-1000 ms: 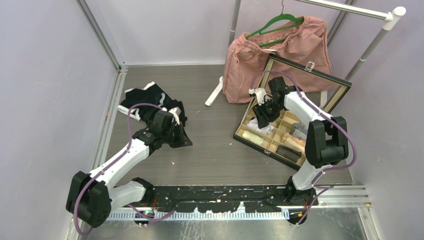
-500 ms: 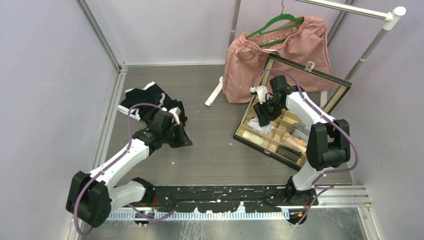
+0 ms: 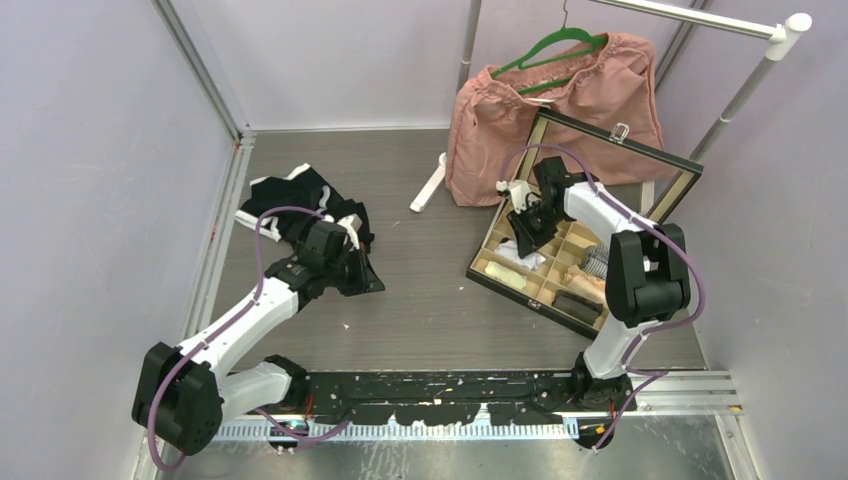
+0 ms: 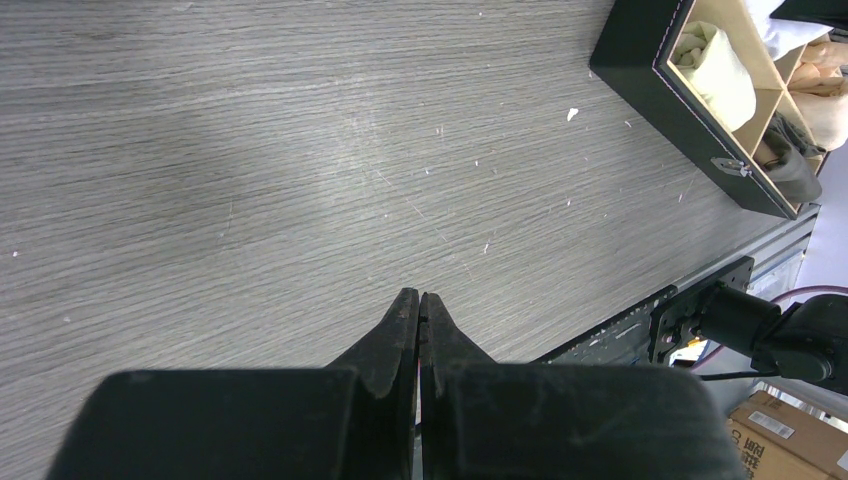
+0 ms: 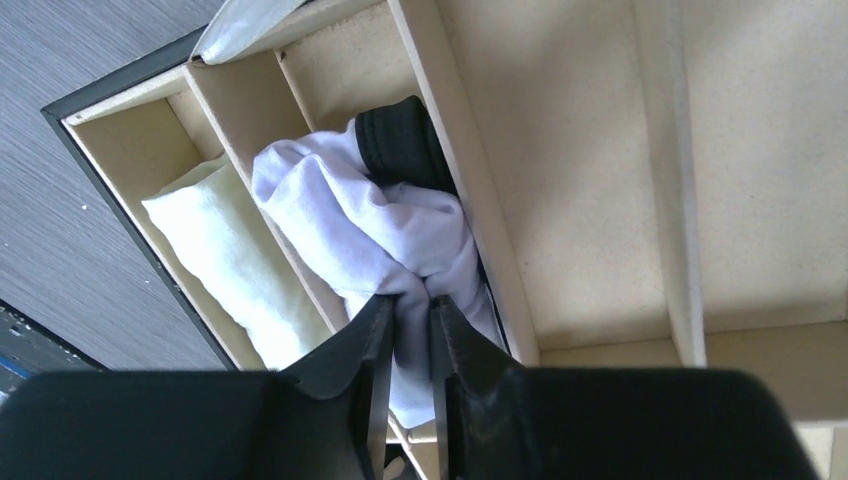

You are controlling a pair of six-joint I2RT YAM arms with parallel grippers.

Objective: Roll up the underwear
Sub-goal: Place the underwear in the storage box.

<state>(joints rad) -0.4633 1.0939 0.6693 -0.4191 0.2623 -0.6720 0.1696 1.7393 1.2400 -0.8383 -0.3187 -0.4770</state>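
Note:
White underwear (image 5: 380, 215) with a black band (image 5: 400, 140) lies bunched in a compartment of the divided box (image 5: 470, 170). My right gripper (image 5: 412, 300) is shut on a fold of it; from above this gripper (image 3: 522, 240) reaches down into the box's left side, over the white cloth (image 3: 530, 256). A pile of black-and-white underwear (image 3: 290, 200) lies at the table's left. My left gripper (image 3: 368, 278) sits just right of that pile, low over the table. Its fingers (image 4: 405, 320) are shut with nothing between them, above bare wood.
The black box (image 3: 500, 285) stands open, lid (image 3: 620, 150) raised, holding a rolled yellow cloth (image 5: 230, 250) and other rolls. A pink garment (image 3: 520, 110) on a green hanger (image 3: 555, 45) hangs from a rack (image 3: 740, 100) behind it. Purple walls close in both sides.
My right gripper has narrowed from open onto the white cloth and moved slightly down into the box. The left arm has not moved.

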